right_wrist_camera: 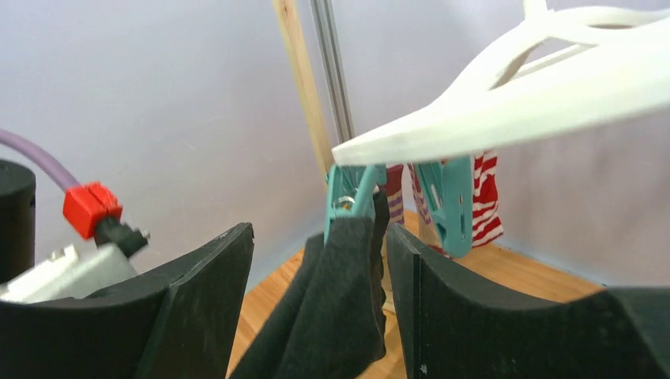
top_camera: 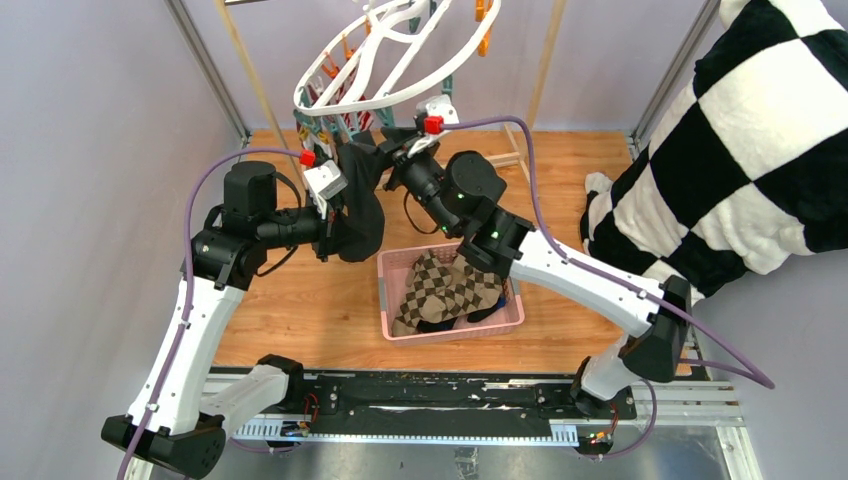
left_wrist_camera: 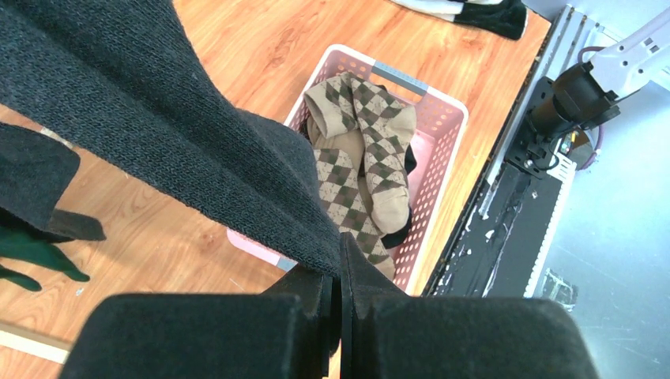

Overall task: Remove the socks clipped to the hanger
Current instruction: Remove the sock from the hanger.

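Risk: left gripper [left_wrist_camera: 340, 286] clamped on dark sock [left_wrist_camera: 158, 118], right gripper [right_wrist_camera: 318, 237] spread astride teal clip [right_wrist_camera: 345, 197] mid-frame; premature pull may wrench hanger [right_wrist_camera: 513, 103].

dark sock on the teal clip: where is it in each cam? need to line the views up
Top external: dark sock hangs at centre, below the hanger, between the two wrists.
Left wrist: dark sock runs diagonally from upper left down to the left gripper, which pinches it.
Right wrist: dark sock at centre, hanging from the teal clip inside the open right gripper.
Shared landmark: wooden tabletop.
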Robot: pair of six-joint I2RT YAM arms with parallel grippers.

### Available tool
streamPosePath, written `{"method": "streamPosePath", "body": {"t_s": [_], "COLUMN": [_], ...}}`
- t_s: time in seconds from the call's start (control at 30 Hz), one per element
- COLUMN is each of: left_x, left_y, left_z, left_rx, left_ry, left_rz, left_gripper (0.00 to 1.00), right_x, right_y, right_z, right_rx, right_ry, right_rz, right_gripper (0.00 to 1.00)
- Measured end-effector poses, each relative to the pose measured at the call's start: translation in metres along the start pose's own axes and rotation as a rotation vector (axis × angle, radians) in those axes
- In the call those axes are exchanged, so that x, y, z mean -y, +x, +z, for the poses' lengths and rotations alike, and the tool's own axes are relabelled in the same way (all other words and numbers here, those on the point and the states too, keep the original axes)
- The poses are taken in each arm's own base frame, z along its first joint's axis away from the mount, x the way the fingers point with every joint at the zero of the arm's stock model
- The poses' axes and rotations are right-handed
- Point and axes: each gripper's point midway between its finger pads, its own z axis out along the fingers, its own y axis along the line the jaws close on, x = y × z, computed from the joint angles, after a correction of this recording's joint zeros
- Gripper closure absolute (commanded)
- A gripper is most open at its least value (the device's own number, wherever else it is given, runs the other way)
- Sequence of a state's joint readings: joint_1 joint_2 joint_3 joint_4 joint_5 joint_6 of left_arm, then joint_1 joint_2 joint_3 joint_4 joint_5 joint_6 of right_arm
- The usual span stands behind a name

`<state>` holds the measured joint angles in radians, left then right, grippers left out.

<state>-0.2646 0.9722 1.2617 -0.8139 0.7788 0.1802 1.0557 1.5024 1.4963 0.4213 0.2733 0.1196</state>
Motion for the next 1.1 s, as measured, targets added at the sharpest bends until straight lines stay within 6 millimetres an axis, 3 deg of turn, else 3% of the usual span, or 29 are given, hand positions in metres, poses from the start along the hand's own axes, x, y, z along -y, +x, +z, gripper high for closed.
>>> {"method": "streamPosePath", "body": {"t_s": [0.13,0.43,0.93,1.1], "left_x": [0.000,0.000,0.000,0.000], "left_y": [0.000,0.000,0.000,-0.001], "left_z": [0.000,0.000,0.000,0.000], "left_rx": [0.000,0.000,0.000,0.002], "left_ry": [-0.001,-0.001,0.001,0.000], "left_rz": [0.000,0.000,0.000,0.002], "left_gripper": [1.00,1.00,1.00,1.00], "right_x": [-0.006,-0.013,0.003,0.008], "right_y": [-0.005,0.011,0.035,0.037], "right_z": [0.019,0.046,0.046,0.052], "right_rx": [0.007,-0.031,-0.091,-0.088], "right_ry": [-0.001,0.004,0.070,0.084], "right_rz": [-0.011,-0.025,-0.094,-0.121], "right_gripper": [0.33,0.35,0.41,0.49]}}
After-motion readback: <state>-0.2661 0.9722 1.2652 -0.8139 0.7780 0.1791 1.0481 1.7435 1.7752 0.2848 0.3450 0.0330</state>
